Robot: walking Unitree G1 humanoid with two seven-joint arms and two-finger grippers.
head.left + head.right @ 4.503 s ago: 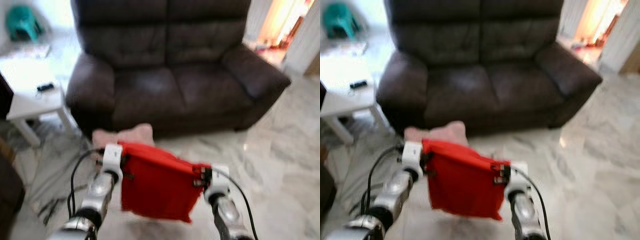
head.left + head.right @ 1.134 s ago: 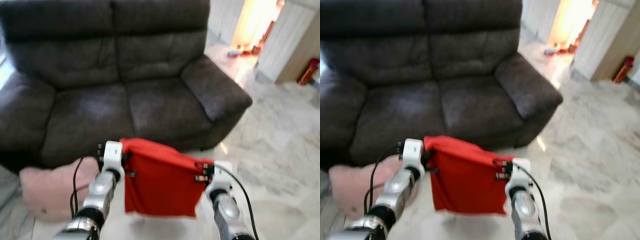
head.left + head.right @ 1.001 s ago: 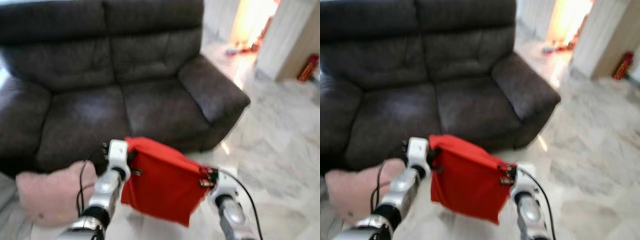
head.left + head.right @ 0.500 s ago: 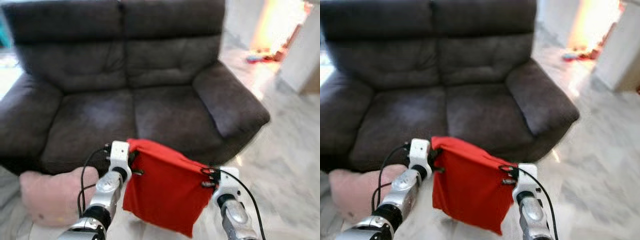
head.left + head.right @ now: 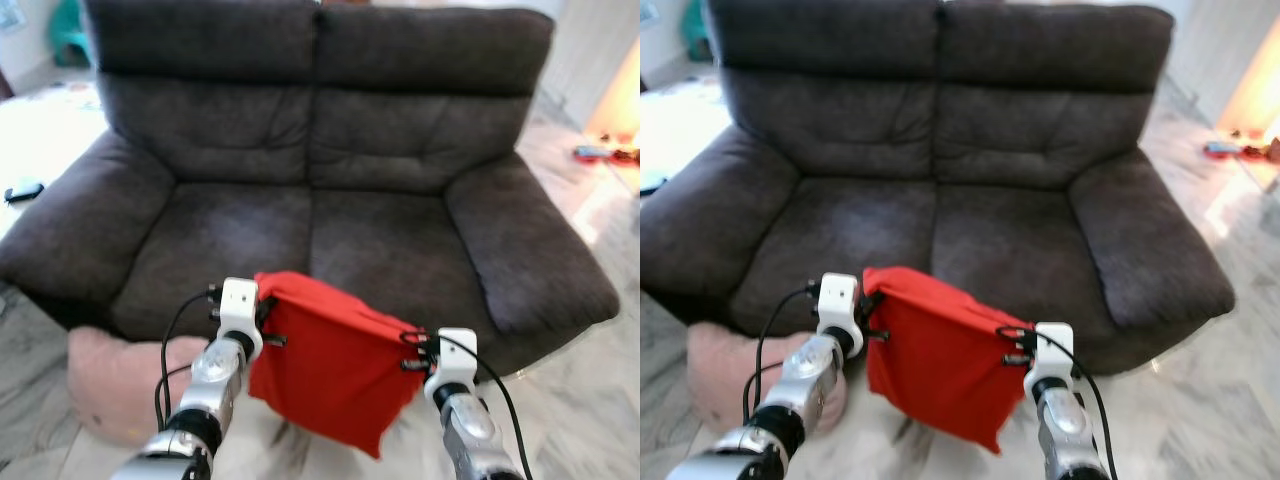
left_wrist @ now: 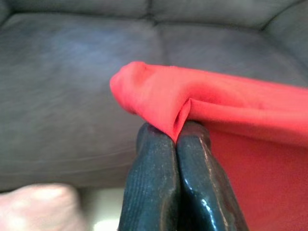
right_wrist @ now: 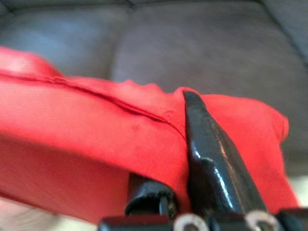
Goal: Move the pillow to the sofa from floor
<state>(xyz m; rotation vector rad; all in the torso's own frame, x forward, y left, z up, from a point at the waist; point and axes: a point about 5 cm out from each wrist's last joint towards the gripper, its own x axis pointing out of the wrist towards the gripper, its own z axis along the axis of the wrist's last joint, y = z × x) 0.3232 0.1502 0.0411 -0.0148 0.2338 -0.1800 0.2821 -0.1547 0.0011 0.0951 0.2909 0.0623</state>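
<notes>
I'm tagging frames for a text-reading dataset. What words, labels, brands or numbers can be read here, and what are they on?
None can be read. The red cloth, pinched at its top corners by the left end effector and the right end effector, is plain. The dark sofa and the pink pillow on the floor bear no print.

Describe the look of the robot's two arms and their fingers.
Both arms are jointed silver metal with white blocks at the wrists and looping black cables. The left gripper and right gripper each end in long, glossy black fingers, rounded at the tips.
</notes>
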